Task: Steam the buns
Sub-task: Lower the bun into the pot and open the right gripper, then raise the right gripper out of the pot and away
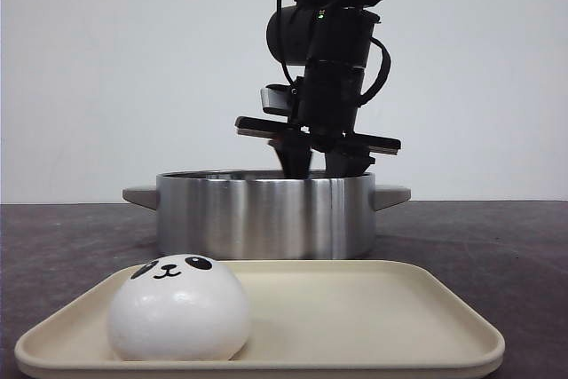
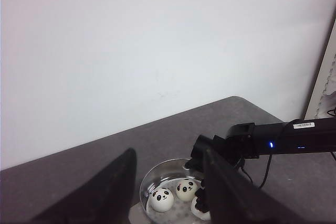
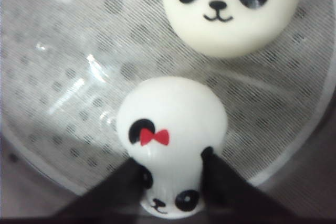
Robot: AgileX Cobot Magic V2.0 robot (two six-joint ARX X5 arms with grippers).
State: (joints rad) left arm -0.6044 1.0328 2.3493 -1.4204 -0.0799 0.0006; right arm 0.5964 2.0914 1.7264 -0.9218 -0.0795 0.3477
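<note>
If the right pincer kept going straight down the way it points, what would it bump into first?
Probably the perforated steamer floor. The right pincer already grips the bow-marked bun inside the steel pot, so that bun would press into the floor. How much gap remains is unclear.
</note>
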